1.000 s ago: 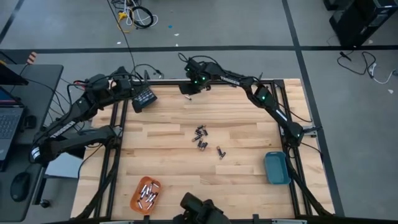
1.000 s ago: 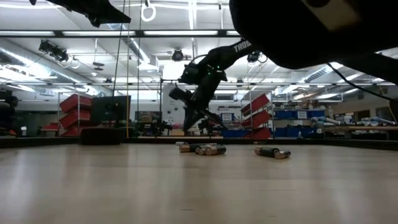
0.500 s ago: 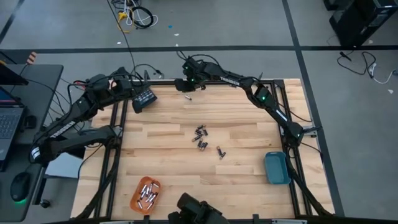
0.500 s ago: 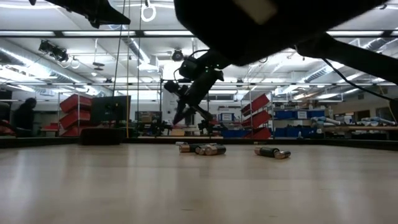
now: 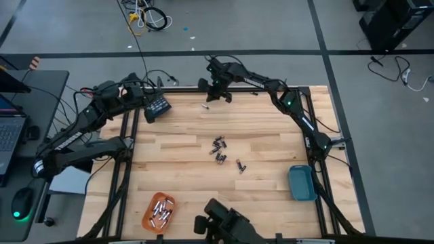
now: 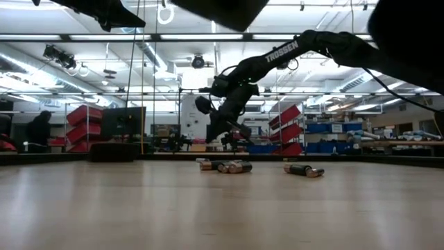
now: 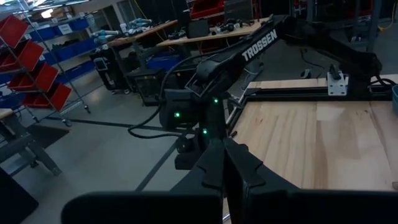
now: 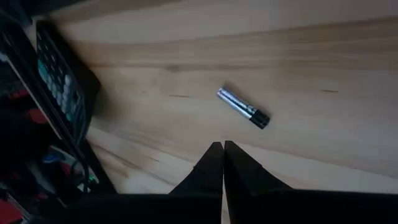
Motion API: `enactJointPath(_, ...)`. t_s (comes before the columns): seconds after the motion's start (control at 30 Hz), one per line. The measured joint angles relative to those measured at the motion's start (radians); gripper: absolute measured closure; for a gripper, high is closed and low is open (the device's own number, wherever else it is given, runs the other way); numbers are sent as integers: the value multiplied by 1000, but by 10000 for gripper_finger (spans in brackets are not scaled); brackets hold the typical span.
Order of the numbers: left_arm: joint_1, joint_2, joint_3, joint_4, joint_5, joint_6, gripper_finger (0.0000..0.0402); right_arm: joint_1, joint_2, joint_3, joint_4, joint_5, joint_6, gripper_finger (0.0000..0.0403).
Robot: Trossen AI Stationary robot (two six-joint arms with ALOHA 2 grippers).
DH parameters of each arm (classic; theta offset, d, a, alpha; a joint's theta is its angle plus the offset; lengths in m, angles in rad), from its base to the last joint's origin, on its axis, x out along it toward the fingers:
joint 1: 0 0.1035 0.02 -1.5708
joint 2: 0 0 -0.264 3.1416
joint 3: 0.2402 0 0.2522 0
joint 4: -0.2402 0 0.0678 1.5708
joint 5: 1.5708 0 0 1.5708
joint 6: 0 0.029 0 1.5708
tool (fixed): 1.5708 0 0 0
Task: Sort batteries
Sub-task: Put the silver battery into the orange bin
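Silvery battery [image 8: 242,107] lies alone on desk [image 5: 271,139]; we see right gripper [image 5: 218,93] & left gripper [image 5: 157,107], jaws clenched, empty.

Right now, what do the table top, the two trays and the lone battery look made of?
Table top: pale wood planks, visible grain, matte.
Orange tray and teal tray: likely moulded plastic, solid colour.
Lone battery: seemingly metal, silvery shiny body, dark end.

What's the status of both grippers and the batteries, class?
Right gripper shut, empty, above a lone battery at the far edge. Left gripper shut, waiting at the far-left corner. Nothing in the way.
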Motion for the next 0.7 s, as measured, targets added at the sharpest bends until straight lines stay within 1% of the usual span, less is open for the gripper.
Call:
enactJointPath(0.1, 0, 0, 0, 0, 0, 0, 400, -3, 0, 0, -3, 1, 32, 401)
enactJointPath(0.2, 0, 0, 0, 1, 0, 0, 400, 0, -2, -17, 17, -17, 105, 399)
enactJointPath(0.33, 0, 0, 0, 1, 0, 0, 400, -3, -1, -84, 105, -134, 203, 399)
enactJointPath(0.4, 0, 0, 0, 1, 0, 0, 400, -2, -1, -121, 156, -167, 261, 401)
enactJointPath(0.5, 0, 0, 0, 1, 0, 0, 400, -8, 1, -137, 214, -155, 282, 402)
enactJointPath(0.7, 0, 0, 0, 3, 0, 0, 400, -16, 0, -154, 209, -146, 378, 402)
